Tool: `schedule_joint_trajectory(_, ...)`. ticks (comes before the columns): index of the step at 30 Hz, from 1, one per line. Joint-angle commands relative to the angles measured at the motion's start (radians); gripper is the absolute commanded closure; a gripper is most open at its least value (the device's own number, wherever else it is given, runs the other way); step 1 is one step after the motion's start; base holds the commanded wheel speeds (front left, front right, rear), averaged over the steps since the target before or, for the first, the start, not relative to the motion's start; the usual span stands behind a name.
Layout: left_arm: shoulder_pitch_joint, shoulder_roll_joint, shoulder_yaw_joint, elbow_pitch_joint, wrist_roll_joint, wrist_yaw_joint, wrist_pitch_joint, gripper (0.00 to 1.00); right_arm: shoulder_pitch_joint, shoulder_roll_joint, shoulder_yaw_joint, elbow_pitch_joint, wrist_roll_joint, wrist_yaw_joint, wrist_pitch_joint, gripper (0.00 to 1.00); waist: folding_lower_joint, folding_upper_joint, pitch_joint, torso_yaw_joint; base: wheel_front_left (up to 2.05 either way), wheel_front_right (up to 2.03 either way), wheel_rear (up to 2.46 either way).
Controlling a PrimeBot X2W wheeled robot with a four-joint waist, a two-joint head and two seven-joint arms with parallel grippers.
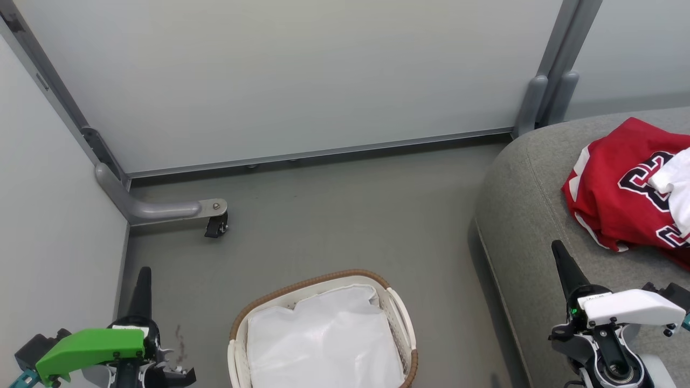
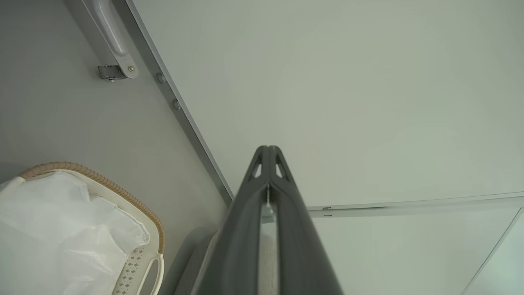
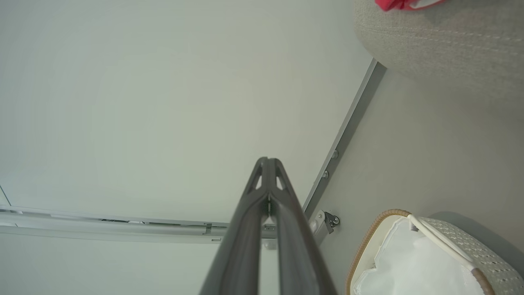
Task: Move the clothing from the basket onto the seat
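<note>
Left gripper (image 1: 143,277): lower left of head view, dark fingers pressed together, pointing up view, holding nothing. Green wrist cover (image 1: 89,347) below fingers. Right gripper (image 1: 559,256): lower right of head view, fingers together, leaning slightly left, holding nothing. White wrist cover (image 1: 633,306) at finger base. Wrist views: each finger pair meets at tip, thin slit lower down, nothing clamped.
</note>
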Motion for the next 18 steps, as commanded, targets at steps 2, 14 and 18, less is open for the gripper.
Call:
schedule_joint_trajectory(2,-0.023,0.008,0.004,-0.008,-0.031,-0.007,0.009,1.00,0.012,-0.006,-0.007,-0.012,0.031,-0.001,0.010,1.00,0.0000,-0.0001,0.000,0.000,0.00,0.00,0.00)
schedule_joint_trajectory(14,-0.030,0.008,0.005,-0.020,-0.134,-0.010,0.035,1.00,0.021,-0.007,-0.025,-0.027,0.137,-0.001,0.038,1.00,0.0000,-0.0001,-0.003,0.003,0.00,0.00,0.00)
schedule_joint_trajectory(18,-0.033,0.008,0.006,-0.022,-0.158,-0.009,0.044,1.00,0.023,-0.007,-0.029,-0.031,0.163,-0.001,0.045,1.00,0.0000,-0.0001,-0.004,0.003,0.00,0.00,0.00)
